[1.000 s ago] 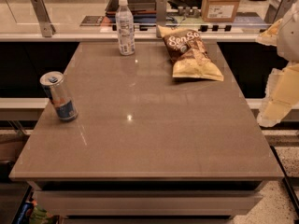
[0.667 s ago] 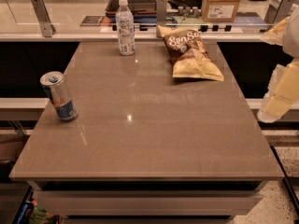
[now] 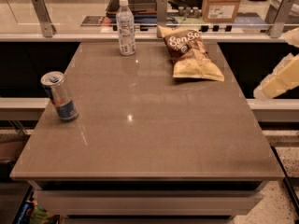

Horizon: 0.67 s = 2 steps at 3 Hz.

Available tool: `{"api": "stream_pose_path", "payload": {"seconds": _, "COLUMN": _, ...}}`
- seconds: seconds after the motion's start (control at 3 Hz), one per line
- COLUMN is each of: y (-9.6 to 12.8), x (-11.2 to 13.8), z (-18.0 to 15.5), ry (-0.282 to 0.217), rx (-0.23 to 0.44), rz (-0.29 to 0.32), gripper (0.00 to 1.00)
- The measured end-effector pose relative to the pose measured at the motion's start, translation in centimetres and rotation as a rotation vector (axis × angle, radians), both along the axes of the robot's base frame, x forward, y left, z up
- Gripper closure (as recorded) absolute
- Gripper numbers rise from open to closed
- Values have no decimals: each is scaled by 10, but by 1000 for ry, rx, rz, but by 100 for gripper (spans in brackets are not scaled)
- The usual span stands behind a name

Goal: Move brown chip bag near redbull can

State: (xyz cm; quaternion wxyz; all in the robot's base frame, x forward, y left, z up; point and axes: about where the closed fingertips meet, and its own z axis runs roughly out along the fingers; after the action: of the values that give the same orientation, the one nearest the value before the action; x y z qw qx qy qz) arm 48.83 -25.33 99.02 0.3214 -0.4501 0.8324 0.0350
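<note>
The brown chip bag lies flat at the back of the table, right of centre, its dark brown top with white lettering toward the rail. The redbull can stands upright near the table's left edge, far from the bag. The cream-coloured fingers of my open gripper show at the right edge, beyond the table's right side and apart from the bag.
A clear water bottle with a white cap stands at the back, left of the bag. A rail with metal posts runs behind the grey table. A cardboard box sits beyond the rail.
The cream gripper fingers at the right edge have shifted slightly upward. The bag, can and bottle have not moved.
</note>
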Motion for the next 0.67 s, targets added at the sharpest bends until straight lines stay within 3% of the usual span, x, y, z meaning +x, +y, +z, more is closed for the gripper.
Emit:
{"api": "stream_pose_path", "payload": {"seconds": 0.33, "y": -10, "x": 46, "z": 6, "ry": -88, "rx": 143, "rz": -134, "gripper": 0}}
{"api": "stream_pose_path", "payload": {"seconds": 0.67, "y": -11, "x": 90, "z": 11, "ry": -153, "rx": 242, "rz": -267, "gripper": 0}}
